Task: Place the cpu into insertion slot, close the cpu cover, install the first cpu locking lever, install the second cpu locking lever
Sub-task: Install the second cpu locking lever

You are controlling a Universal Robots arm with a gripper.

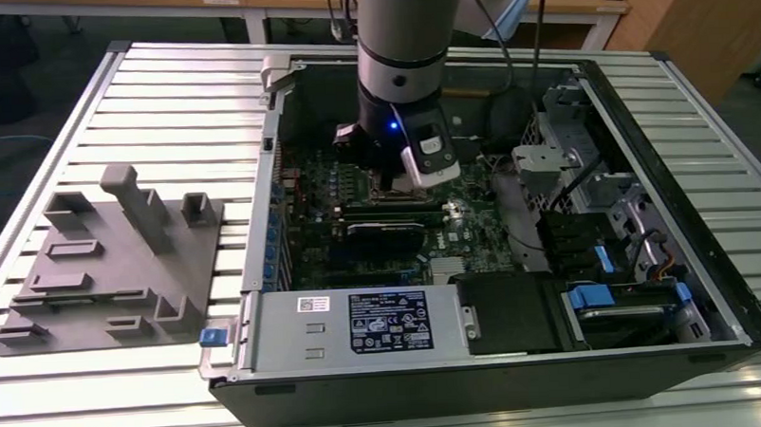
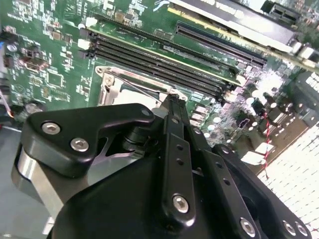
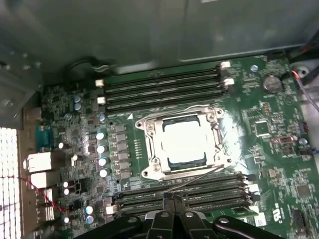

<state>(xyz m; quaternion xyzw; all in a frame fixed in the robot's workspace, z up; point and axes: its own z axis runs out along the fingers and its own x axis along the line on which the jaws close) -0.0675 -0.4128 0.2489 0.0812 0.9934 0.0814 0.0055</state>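
fingertips of the gripper (image 3: 172,198) look pressed together at a thin locking lever (image 3: 199,177) beside the cpu cover (image 3: 185,142), closed over the seated cpu (image 3: 185,141); best pushed low and steady.

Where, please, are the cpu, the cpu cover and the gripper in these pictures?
cpu (image 3: 185,141), first wrist view, on its pale metal top.
cpu cover (image 3: 155,143), first wrist view, on the frame's side.
gripper (image 3: 172,198), first wrist view, at its fingertips.
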